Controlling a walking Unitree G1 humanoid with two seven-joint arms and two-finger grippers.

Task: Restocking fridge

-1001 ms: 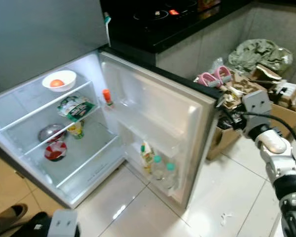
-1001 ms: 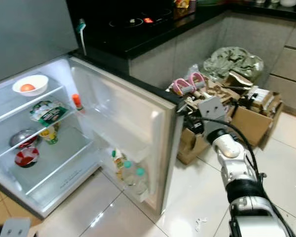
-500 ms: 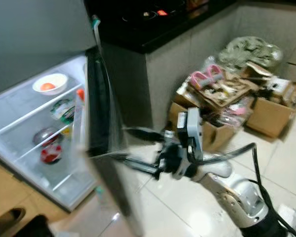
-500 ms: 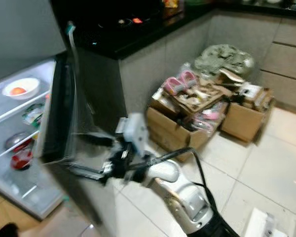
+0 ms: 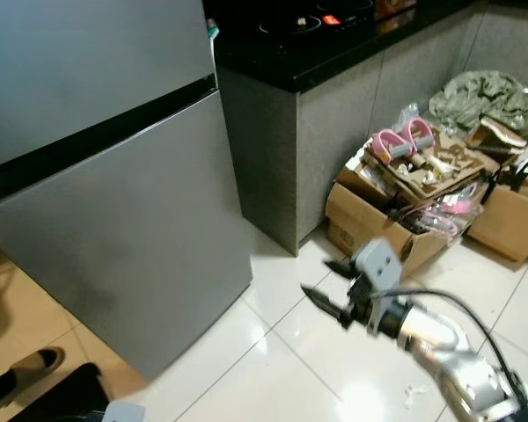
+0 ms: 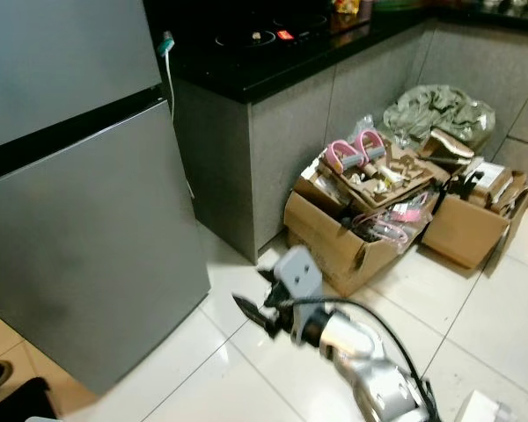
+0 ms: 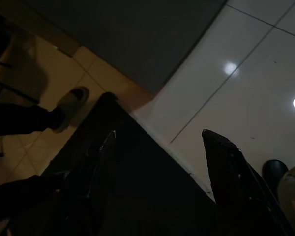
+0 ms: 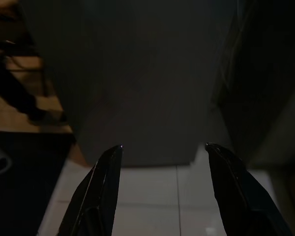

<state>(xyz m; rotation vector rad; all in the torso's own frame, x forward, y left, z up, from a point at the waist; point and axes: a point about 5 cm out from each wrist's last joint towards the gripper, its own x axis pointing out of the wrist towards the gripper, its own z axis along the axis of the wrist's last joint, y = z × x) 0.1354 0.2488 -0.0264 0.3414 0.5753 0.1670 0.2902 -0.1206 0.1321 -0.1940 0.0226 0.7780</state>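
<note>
Fridge (image 5: 114, 220) door closed, grey front facing the room. Right gripper (image 5: 327, 286) hangs above the white floor tiles (image 5: 282, 369), fingers spread apart, holding nothing; it points at the fridge's lower door, near but not touching. Behind its arm, cardboard boxes (image 5: 378, 220) of clutter against the counter (image 5: 334, 132). Left gripper (image 7: 157, 147) low, fingers parted, empty, over a dark object. A person's shoe (image 5: 22, 374) beyond it.

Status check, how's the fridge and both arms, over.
Fridge door shut. Right tool open, empty, apart from the door. Left tool open, idle over the floor. Cardboard boxes by the counter, off to the right.
</note>
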